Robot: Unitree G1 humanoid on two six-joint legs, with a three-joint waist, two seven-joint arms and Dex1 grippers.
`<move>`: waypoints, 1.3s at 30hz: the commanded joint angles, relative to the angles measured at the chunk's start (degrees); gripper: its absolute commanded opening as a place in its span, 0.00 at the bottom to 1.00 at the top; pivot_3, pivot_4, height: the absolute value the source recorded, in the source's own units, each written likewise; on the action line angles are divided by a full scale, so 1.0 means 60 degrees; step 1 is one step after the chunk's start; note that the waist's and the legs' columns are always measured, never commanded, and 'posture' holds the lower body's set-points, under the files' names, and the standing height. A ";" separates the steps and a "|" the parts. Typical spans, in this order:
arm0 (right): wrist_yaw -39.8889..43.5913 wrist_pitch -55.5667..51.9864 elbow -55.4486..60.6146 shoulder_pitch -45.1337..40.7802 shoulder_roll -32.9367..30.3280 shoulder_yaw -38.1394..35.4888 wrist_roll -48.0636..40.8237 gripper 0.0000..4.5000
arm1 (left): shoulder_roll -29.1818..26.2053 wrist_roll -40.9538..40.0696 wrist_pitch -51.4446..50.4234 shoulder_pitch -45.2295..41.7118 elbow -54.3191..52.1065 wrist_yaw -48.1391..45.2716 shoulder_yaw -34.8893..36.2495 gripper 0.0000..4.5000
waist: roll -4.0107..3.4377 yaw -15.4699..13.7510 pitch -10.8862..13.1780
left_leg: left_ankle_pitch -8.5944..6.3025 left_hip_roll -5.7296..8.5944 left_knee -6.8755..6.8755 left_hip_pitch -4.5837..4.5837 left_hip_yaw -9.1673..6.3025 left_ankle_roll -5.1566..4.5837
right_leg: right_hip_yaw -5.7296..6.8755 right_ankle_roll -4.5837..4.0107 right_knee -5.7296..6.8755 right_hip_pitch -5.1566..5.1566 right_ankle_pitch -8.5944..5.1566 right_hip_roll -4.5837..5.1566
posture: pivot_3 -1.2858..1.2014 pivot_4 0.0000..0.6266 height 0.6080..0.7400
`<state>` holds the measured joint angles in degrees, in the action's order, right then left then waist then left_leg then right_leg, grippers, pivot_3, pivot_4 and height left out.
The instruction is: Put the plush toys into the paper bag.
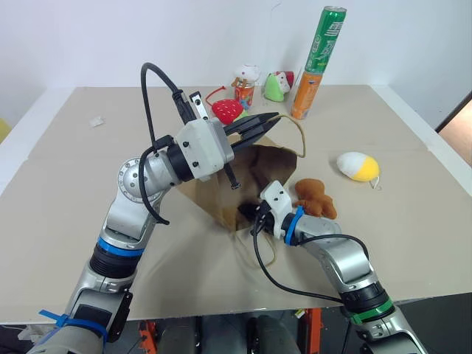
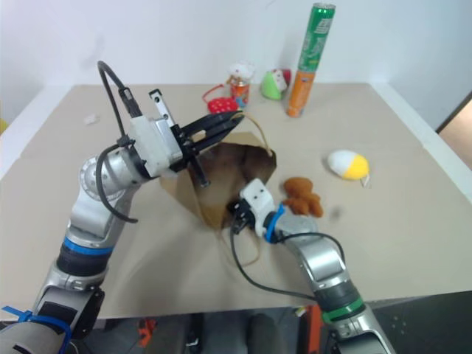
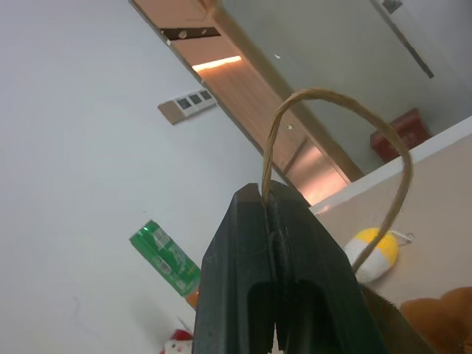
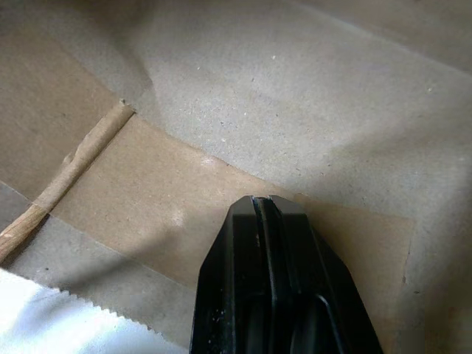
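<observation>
Paper bag held open by the left gripper on the worktop

The left gripper (image 1: pixel 271 118) is clamped on a handle loop of the paper bag (image 1: pixel 269 166), lifting its upper edge; the right gripper (image 1: pixel 254 215) is closed and empty inside the bag's mouth. The orange-brown bear (image 1: pixel 316 197) lies just beside the right gripper, the white-and-yellow egg toy (image 1: pixel 358 166) farther out. The tall green can (image 1: pixel 325 38) beyond has print too small to read.
</observation>
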<state>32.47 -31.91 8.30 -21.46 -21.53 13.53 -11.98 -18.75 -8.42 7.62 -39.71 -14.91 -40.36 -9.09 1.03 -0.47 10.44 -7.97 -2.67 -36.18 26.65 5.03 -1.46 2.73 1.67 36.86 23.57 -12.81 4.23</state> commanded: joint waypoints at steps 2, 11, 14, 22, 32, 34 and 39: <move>0.0072 0.0089 0.0123 -0.0053 -0.0085 -0.0198 0.0071 0.01 | -0.0075 0.0451 0.0819 -0.0251 -0.0359 0.0234 0.0152 0.00 | 0.0000 0.0000 0.0000 | 0.0000 0.0000 0.0001 0.0000 0.0002 0.0000 | -0.0002 0.0000 0.0000 0.0001 0.0000 0.0000 | 0.52 0.24 1.00; 0.0145 0.0145 0.0094 -0.0040 -0.0067 -0.0172 0.0098 0.01 | -0.0169 0.0705 0.0880 -0.0057 -0.0278 0.0528 0.0302 0.00 | 0.0000 0.0000 0.0000 | 0.0000 -0.0001 0.0005 0.0000 0.0008 0.0001 | -0.0008 0.0000 0.0000 0.0007 0.0000 0.0000 | 0.52 0.24 1.00; 0.0169 0.0183 0.0070 -0.0052 -0.0039 -0.0172 0.0132 0.01 | 0.0213 0.0138 -0.0299 0.0269 -0.0049 0.1136 0.0667 0.00 | 0.0000 0.0001 0.0000 | 0.0000 -0.0001 0.0006 0.0000 0.0009 0.0000 | -0.0010 0.0001 0.0000 0.0008 0.0000 0.0000 | 0.52 0.24 1.00; 0.0701 0.0389 0.0309 -0.0287 -0.0544 -0.0562 -0.0051 0.01 | 0.0386 -0.0537 -0.1686 0.1208 0.0308 0.1307 0.0850 0.00 | 0.0001 -0.0006 0.0001 | 0.0001 -0.0004 0.0007 0.0002 0.0008 -0.0001 | -0.0011 0.0002 0.0000 0.0012 0.0000 -0.0008 | 0.52 0.24 1.00; 0.1755 -0.0522 0.2116 -0.0342 -0.1652 -0.2359 -0.1884 0.16 | 0.0268 -0.0274 -0.1767 0.1271 0.0352 0.1374 0.0766 0.00 | 0.0001 -0.0007 0.0001 | -0.0001 -0.0002 0.0030 0.0005 0.0017 0.0002 | -0.0020 0.0001 0.0000 0.0028 -0.0001 -0.0001 | 0.52 0.24 1.00; 0.2213 -0.0873 0.2546 -0.0274 -0.2118 -0.3139 -0.2730 0.30 | 0.0321 -0.0253 -0.1804 0.1258 0.0376 0.1429 0.0755 0.00 | 0.0001 -0.0009 0.0002 | -0.0001 -0.0001 0.0036 0.0007 0.0021 0.0001 | -0.0026 0.0001 0.0000 0.0033 -0.0004 -0.0001 | 0.52 0.24 1.00; 0.2456 -0.1804 0.2116 -0.0470 -0.3219 -0.4959 -0.4093 0.79 | 0.0377 -0.0165 -0.1804 0.1282 0.0390 0.1464 0.0627 0.00 | 0.0005 -0.0015 0.0003 | -0.0001 0.0005 0.0037 0.0016 0.0029 0.0000 | -0.0037 0.0006 -0.0002 0.0042 -0.0007 0.0006 | 0.52 0.24 1.00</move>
<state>47.21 -40.91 21.50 -22.94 -39.44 -11.83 -33.46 -16.60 -9.72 -3.72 -31.67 -11.70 -31.84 -5.20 1.07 -0.56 10.45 -7.97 -2.64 -35.96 26.74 5.21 -1.46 2.49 1.70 36.85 23.84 -12.84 4.26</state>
